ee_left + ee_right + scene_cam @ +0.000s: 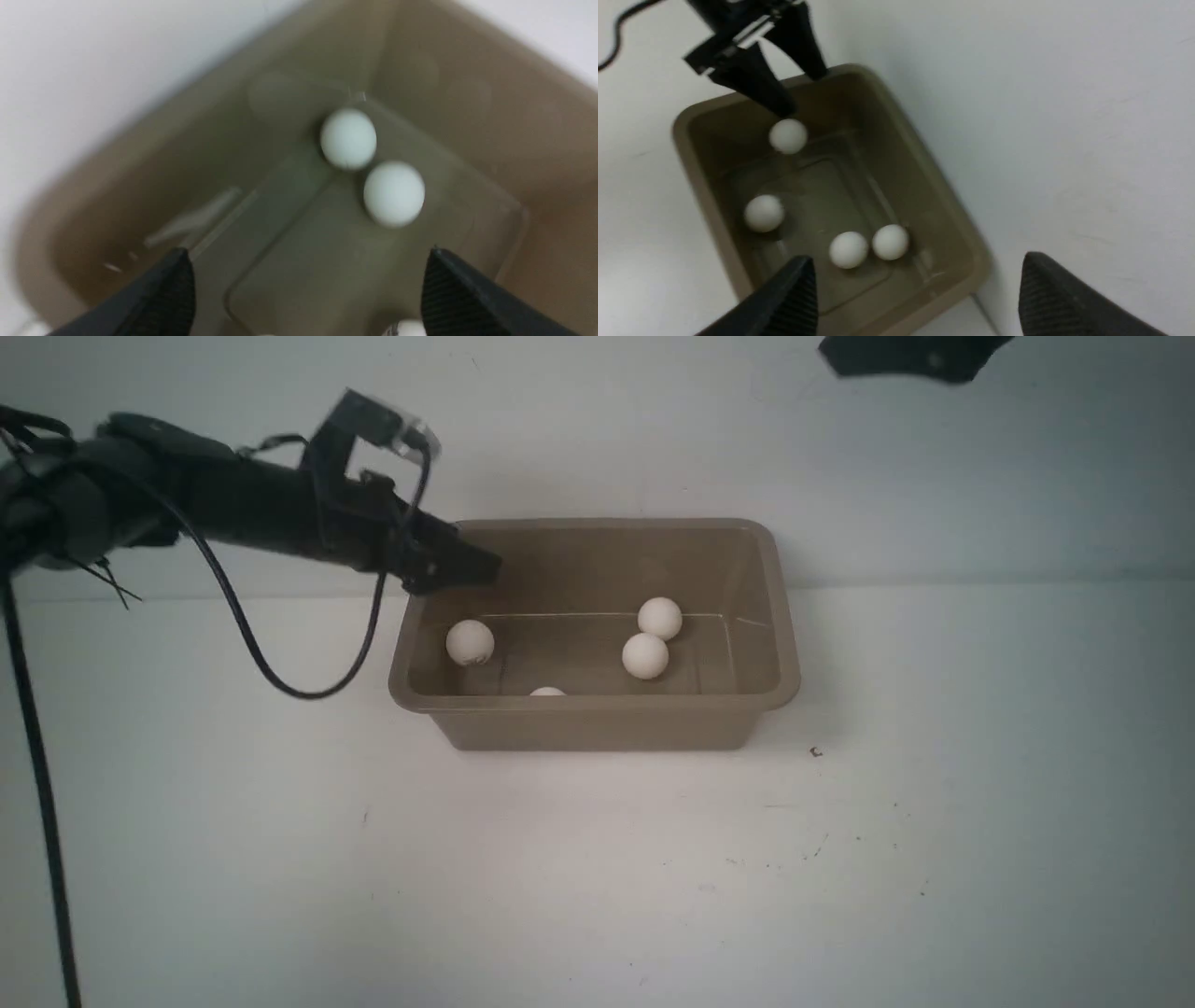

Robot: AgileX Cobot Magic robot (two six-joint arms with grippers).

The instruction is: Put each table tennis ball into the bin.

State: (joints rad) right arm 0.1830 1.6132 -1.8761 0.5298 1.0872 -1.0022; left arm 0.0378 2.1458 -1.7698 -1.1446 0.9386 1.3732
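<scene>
Four white, seemingly smooth balls [645,656]; both arms' fingers [154,298] [780,298] spread wide.

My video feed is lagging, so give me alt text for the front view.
Four white balls sit inside a brown bin; the left gripper reaches over its left rim, and part of the right arm shows above.

White table [597,877] seen beneath bin [597,723]; bin set upright directly on its surface. Small dark marks scattered across white top, one brownish speck [816,752] seen near bin.
</scene>
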